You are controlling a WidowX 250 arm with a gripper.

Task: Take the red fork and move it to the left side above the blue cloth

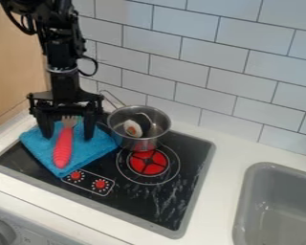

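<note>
**Red fork (63,148) lies on blue cloth (97,147), between open jaws**

Taken by its place alone, the job looks all but done. The fork lies along the blue cloth, handle towards the front of the counter (214,201) and prongs towards the tiled wall (181,72), near the cloth's back edge. The cloth itself is spread over the left part of the stove (133,194), with the pot (121,137) just to its right. If "above the blue cloth" means on top of it, the fork is where it should be, and what is left is for the arm (63,81) to rise straight up and clear. If a spot beyond the cloth is meant, the fork has yet to be gripped and carried there; one view does not settle which.

The arm comes in from the top left and hangs nearly upright over the cloth, pointing down. Its jaws are spread wide, one on each side of the fork around the neck and upper handle, with a gap on both sides, so they have no hold on it. The right-hand one in the view is near the pot, so a sideways swing could knock the pot or drag the cloth; a vertical lift seems the safer way out.
</note>
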